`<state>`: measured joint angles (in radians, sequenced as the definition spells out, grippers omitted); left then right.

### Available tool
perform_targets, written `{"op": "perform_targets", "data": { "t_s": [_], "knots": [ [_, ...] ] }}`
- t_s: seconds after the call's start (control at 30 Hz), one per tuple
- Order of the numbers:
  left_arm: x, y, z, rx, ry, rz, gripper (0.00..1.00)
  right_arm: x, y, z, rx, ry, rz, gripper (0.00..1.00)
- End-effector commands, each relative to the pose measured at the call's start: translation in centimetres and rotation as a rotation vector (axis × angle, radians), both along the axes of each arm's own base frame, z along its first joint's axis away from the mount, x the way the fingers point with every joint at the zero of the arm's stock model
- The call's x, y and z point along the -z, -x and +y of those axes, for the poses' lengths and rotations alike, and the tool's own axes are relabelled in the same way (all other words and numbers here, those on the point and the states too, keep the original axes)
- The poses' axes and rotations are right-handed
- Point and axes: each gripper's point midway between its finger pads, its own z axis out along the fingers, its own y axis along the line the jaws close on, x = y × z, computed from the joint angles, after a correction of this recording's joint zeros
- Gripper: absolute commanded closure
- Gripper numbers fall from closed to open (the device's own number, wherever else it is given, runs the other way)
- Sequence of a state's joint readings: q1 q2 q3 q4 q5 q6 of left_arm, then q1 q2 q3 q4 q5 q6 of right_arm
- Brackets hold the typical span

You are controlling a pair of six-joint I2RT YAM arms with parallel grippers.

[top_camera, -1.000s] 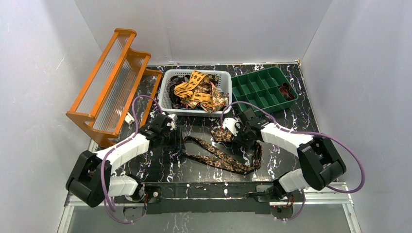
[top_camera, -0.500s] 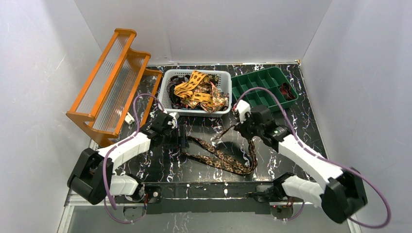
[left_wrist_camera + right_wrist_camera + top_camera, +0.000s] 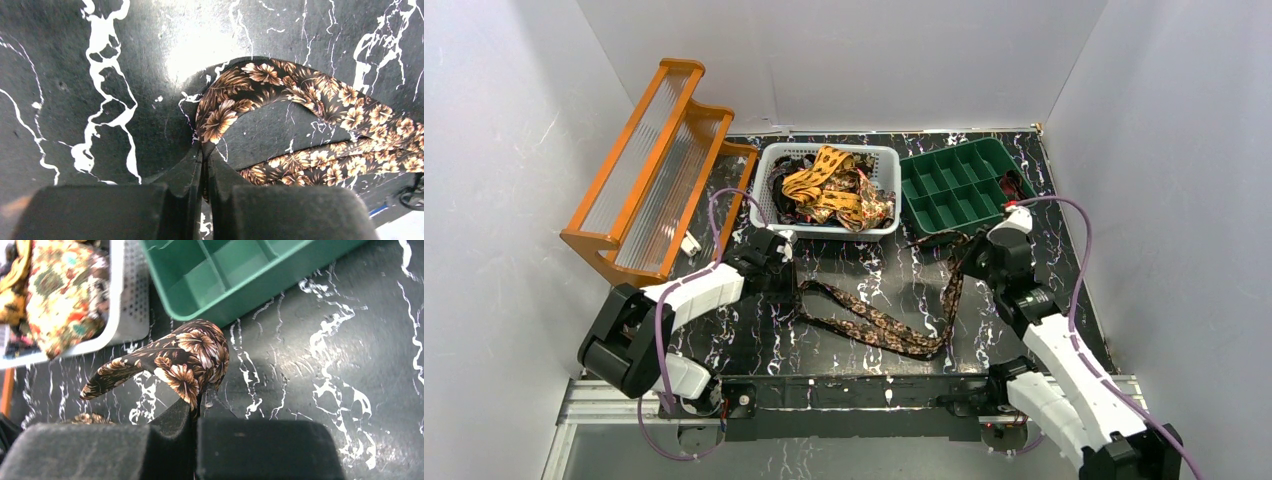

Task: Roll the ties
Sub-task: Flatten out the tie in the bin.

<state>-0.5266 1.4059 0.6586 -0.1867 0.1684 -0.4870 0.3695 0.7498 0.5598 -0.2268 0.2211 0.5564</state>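
Tie (image 3: 879, 322) in hand is the dark brown one w/ tan flowers. It lies on the black marble table (image 3: 854, 265) in a slack V btwn the arms: one end at the left gripper (image 3: 796, 287), the bend near the front edge, the other end up at the right gripper (image 3: 974, 250), just in front of the green tray (image 3: 922, 212). More ties are heaped in the white basket (image 3: 762, 185) at the back. Both sets of jaws are pinched right down on the fabric, L on its end low at the tabletop, R on an end that arches up & over the fingers. Looks like the spreading-out step, w/ rolling itself not yet begun. To do it well, imo: draw the ends apart evenly & low so the V opens into one straight flat strip, no twist. The hump by each grip suggests the cloth is folded there, so check it's flat before setting down. R arm should steer clear of the tray wall. Soft cloth slips, so pull gently, no jerks, then roll tight from one end.
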Motion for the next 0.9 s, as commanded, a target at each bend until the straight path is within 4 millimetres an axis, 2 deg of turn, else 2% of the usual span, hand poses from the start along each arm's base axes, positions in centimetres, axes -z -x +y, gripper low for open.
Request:
{"op": "perform_targets", "data": {
  "t_s": [0.0, 0.07, 0.17, 0.3, 0.37, 0.43, 0.47, 0.57, 0.63, 0.73, 0.8, 0.87],
  "knots": [
    [-2.5, -2.3, 0.3, -0.008, -0.03, -0.112, 1.0, -1.3, -1.7, -1.2, 0.13, -0.203, 0.056, 0.99],
    [-3.7, -3.1, 0.8, -0.032, -0.052, -0.164, 1.0, -2.2, -2.4, -2.0, 0.142, -0.277, 0.066, 0.99],
    [-6.2, -4.0, 1.0, -0.051, -0.038, -0.238, 1.0, -4.5, -3.7, -3.4, 0.13, -0.368, 0.051, 0.99],
    [-10.7, -5.4, 1.5, -0.116, 0.013, -0.408, 1.0, -8.9, -5.2, -5.6, 0.111, -0.479, -0.003, 0.99],
    [-13.1, -5.5, 1.8, -0.141, 0.054, -0.492, 1.0, -8.7, -5.2, -7.2, 0.162, -0.504, 0.019, 0.99],
    [-14.5, -4.9, 1.9, -0.175, 0.132, -0.555, 1.0, -6.6, -4.7, -8.2, 0.228, -0.516, 0.065, 0.99],
    [-14.5, -4.5, 1.9, -0.182, 0.164, -0.568, 1.0, -4.9, -4.2, -8.2, 0.251, -0.54, 0.096, 0.99],
    [-11.5, -2.7, 2.8, -0.244, 0.192, -0.528, 1.0, 0.2, -2.6, -8.0, 0.314, -0.606, 0.181, 0.99],
    [-9.7, -1.4, 2.8, -0.292, 0.257, -0.483, 1.0, 3.2, -1.3, -8.7, 0.411, -0.604, 0.225, 0.95],
    [-5.6, 0.5, 3.6, -0.355, 0.269, -0.404, 0.97, 5.7, 0.1, -9.5, 0.511, -0.6, 0.249, 0.92],
    [-4.1, 1.1, 3.7, -0.391, 0.298, -0.373, 0.96, 7.1, 0.8, -10.1, 0.565, -0.581, 0.267, 0.92],
    [-2.8, 1.8, 4.0, -0.418, 0.305, -0.337, 0.96, 8.0, 1.1, -10.1, 0.569, -0.574, 0.287, 0.87]
  ]
}}
